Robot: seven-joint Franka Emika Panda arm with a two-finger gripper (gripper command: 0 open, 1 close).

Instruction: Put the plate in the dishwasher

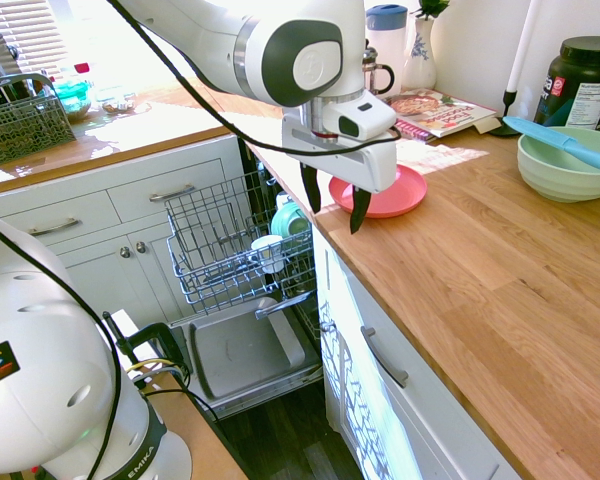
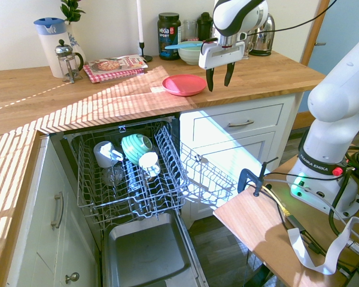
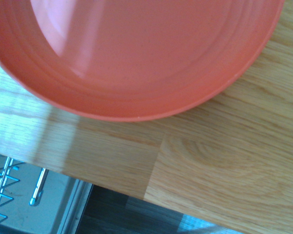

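Coral plate [image 2: 184, 84] partly hidden behind spread, empty hand [image 2: 220, 78], dishwasher [image 2: 131, 173] rack pulled out

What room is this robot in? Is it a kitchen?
Yes, most likely a home kitchen. There is an open dishwasher with cups in its rack, a wooden countertop holding a red plate, and a kettle.

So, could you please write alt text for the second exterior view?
A white robot arm's open gripper hangs just above a wooden counter, beside a coral-red plate lying flat. Below, the dishwasher stands open, its pulled-out rack holding cups.
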